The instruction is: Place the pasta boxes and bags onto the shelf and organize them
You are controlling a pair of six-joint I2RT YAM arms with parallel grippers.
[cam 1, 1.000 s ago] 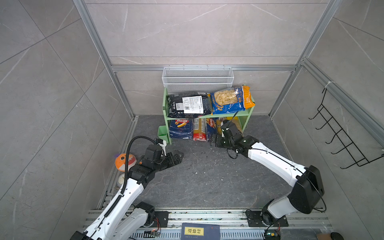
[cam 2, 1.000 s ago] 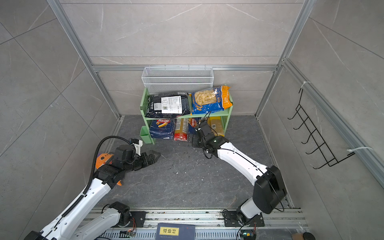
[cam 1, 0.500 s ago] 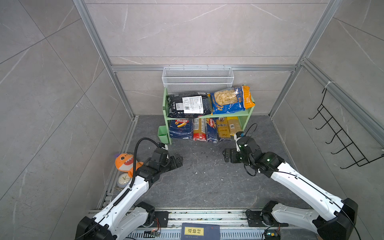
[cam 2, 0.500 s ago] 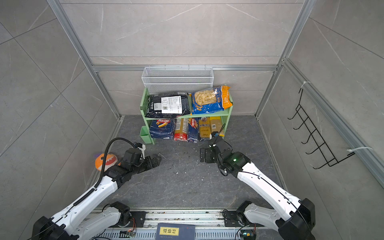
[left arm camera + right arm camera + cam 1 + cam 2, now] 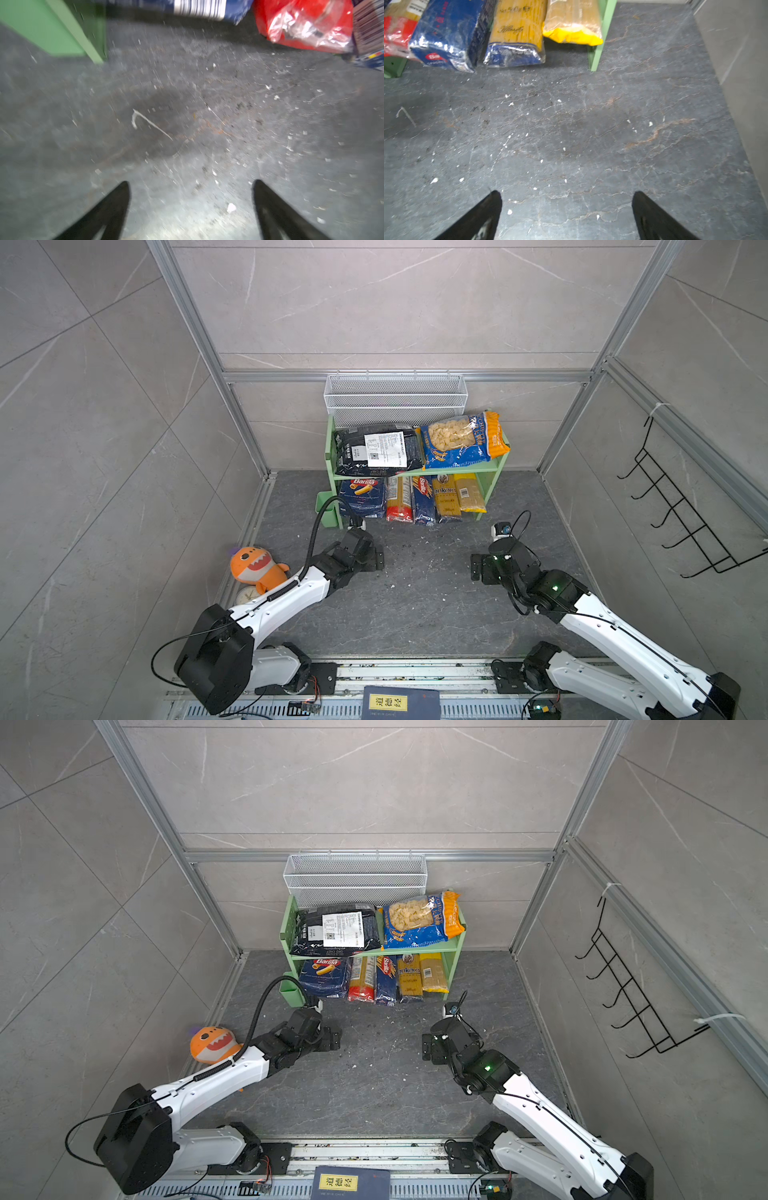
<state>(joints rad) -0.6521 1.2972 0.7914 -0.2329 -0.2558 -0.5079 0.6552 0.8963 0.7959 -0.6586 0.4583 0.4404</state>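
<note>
1. The shelf [image 5: 330, 448] is seen full. The black bag [image 5: 376, 450] and the shell-pasta bag [image 5: 461, 441] lie side by side on the upper tier. Below, the wide box [image 5: 362, 497], the red pack [image 5: 398, 499], the narrow box [image 5: 423, 502] and the yellow packs [image 5: 446, 497] are lined up in a row.
2. The left claw [image 5: 190, 182] is seen spread apart and empty over the bare floor [image 5: 571, 135], near the shelf's left leg. The right claw [image 5: 566, 193] is likewise spread wide with nothing in it, in front of the shelf's right end.
3. No pasta is seen on the floor, so the step in hand is judged to be a pull-back of the arms and a last check.
4. The claws are best drawn straight back, well away from the pack ends that jut past the lower tier; a brush there could drag a pack out.
5. The narrow box appears to lean on its neighbour. If neatening is wanted, a gentle push square on its end should be enough.
6. The left arm's cable [image 5: 316, 522] arcs close to the green cup [image 5: 323, 506], and snagging is to be watched for.
</note>
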